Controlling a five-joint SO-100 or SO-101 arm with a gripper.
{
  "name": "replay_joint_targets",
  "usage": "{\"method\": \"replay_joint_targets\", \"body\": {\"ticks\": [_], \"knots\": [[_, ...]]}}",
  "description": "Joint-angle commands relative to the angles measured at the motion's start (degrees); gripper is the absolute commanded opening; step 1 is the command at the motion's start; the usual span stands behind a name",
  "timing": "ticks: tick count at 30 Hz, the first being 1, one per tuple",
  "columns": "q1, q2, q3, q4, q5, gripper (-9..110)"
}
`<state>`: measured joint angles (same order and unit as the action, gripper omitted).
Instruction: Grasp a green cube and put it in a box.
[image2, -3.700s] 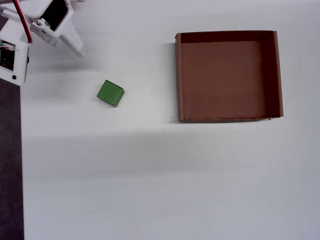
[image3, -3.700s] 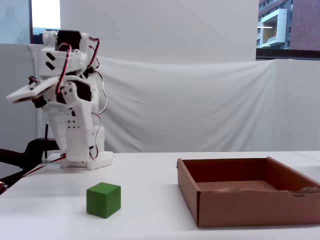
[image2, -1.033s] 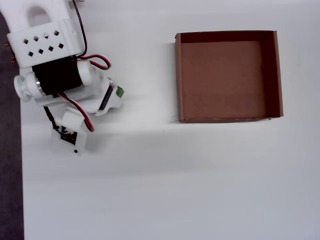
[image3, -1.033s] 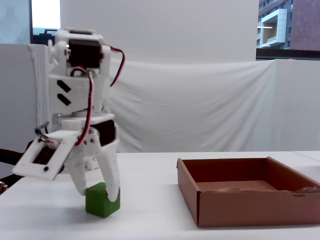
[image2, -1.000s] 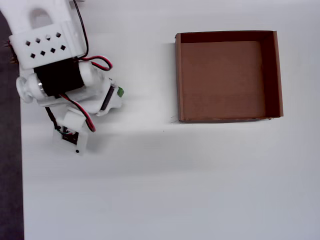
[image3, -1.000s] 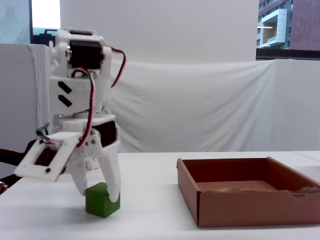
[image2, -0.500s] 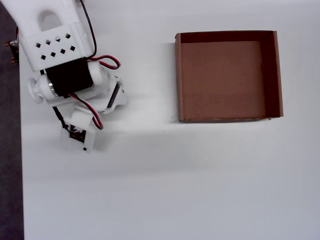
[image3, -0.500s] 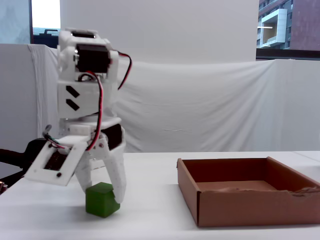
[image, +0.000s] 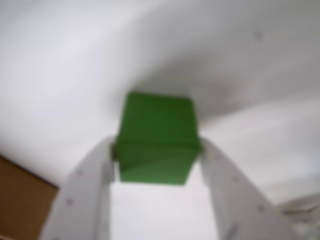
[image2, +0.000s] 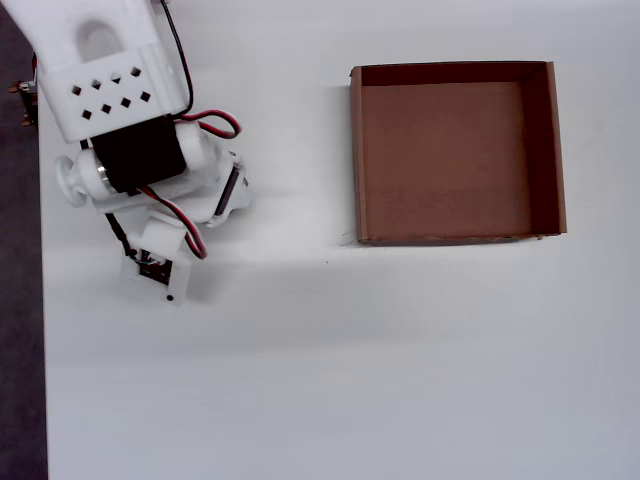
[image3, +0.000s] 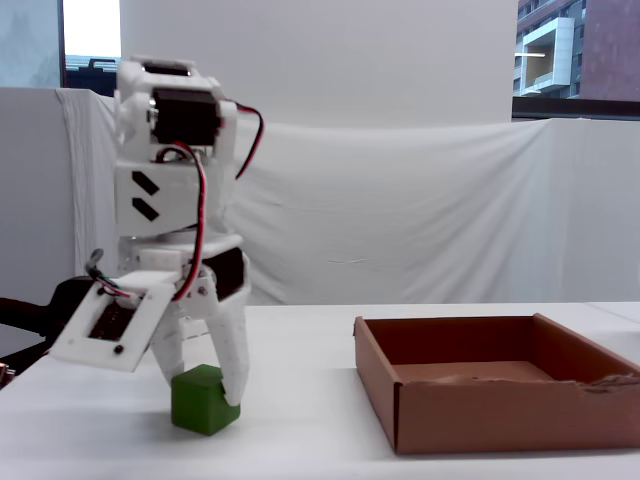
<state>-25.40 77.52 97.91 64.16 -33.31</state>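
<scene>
The green cube sits between my two white fingers in the wrist view, each fingertip pressing a side of it. In the fixed view the cube is low at the table surface, slightly tilted, and my gripper is shut on it from above. From overhead the arm hides the cube. The brown cardboard box stands apart to the right with nothing in it; its left wall shows overhead, and a corner shows in the wrist view.
A white table carries everything, with a dark strip along its left edge in the overhead view. A white cloth backdrop hangs behind the table. A camera board juts from the wrist.
Over the last second the arm shifted slightly right in the fixed view, the fingers closed in on the cube and it tilted a little. Nothing visibly moved in the last half second.
</scene>
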Motion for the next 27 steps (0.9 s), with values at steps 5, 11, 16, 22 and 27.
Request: {"method": "replay_joint_targets", "body": {"ticks": [5, 11, 16, 22, 27], "knots": [[-0.2, 2.6, -1.2, 0.4, 0.2, 19], [-0.6, 3.2, -1.2, 0.9, 0.2, 19], [-1.0, 3.3, -1.2, 1.2, 0.4, 17], [-1.3, 3.6, -1.2, 1.6, 0.5, 16], [-1.3, 3.7, -1.1, 1.7, 0.6, 16]]}}
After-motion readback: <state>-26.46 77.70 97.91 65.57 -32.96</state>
